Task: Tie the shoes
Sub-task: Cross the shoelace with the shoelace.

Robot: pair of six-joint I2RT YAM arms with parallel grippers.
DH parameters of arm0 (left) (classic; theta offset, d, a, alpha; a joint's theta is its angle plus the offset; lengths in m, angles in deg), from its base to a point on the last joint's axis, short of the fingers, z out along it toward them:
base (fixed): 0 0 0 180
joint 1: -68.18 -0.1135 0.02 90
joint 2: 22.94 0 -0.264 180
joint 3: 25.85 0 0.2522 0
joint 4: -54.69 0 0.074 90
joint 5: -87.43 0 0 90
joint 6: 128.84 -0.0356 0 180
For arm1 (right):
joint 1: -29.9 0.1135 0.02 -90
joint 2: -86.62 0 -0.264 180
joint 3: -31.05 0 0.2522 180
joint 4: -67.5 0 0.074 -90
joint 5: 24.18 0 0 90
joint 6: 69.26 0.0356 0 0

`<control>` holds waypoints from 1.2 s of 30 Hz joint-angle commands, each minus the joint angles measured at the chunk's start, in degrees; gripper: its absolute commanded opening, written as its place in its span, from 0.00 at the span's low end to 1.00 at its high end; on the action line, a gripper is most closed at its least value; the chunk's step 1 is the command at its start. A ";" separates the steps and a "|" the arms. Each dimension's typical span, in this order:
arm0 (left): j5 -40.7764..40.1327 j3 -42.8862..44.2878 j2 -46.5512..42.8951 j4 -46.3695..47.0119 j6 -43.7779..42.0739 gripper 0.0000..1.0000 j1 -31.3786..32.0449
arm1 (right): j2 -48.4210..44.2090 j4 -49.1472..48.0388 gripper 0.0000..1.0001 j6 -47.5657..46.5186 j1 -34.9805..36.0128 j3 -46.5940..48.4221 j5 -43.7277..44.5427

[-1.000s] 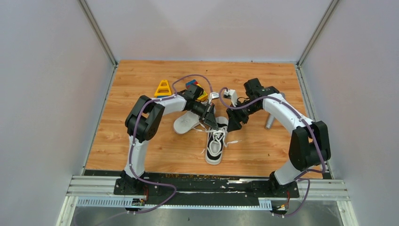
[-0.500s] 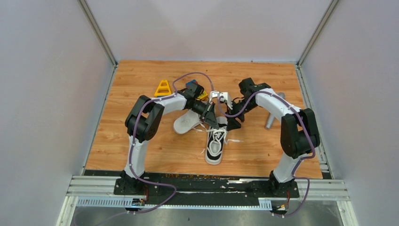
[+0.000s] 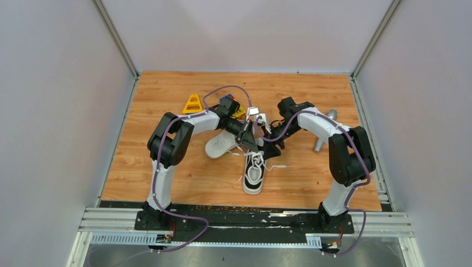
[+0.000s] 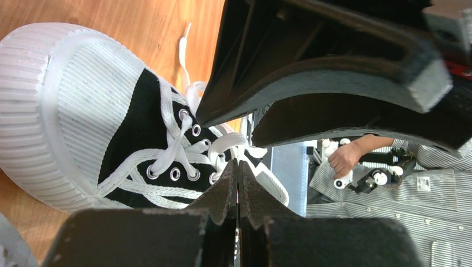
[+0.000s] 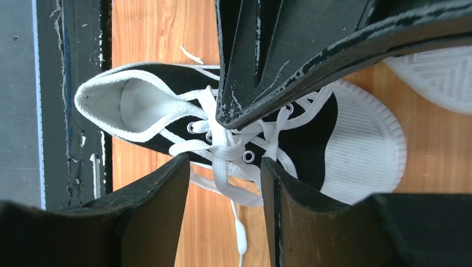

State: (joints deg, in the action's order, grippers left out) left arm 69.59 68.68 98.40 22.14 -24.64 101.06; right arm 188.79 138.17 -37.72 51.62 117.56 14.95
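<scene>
A black canvas sneaker with white toe cap [image 3: 254, 173] stands upright at the centre of the wooden table [image 3: 180, 173], its white laces [image 5: 220, 146] loose. Both grippers crowd over its toe end, hiding it from above. The left gripper [image 4: 238, 169] is clenched at the eyelets; whether it pinches a lace cannot be told. The right gripper [image 5: 222, 167] is half open and closing, its fingers [image 5: 158, 217] straddling the crossed laces. A second sneaker [image 3: 220, 144] lies sole-up to the left, partly under the left arm. Colourful toy blocks [image 3: 192, 104] sit in the upper middle and a grey metal cylinder [image 3: 323, 133] at right.
</scene>
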 commanded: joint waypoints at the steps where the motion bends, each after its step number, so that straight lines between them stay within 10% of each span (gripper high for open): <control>1: 2.78 -0.07 -1.76 2.06 0.33 0.02 -0.28 | 0.55 -2.76 0.50 2.68 0.43 -0.59 -4.24; 17: 4.50 -0.48 -1.98 3.14 0.24 0.02 -0.28 | 2.49 -4.95 0.43 8.79 0.96 -0.11 -7.82; 36: 0.11 -3.20 -4.24 5.70 2.19 0.27 -1.50 | -3.48 -15.85 0.00 16.78 1.89 -5.62 2.64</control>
State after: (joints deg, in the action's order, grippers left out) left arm 71.89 67.04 98.35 25.35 -23.29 100.23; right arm 190.43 127.96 -21.61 52.80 113.30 13.84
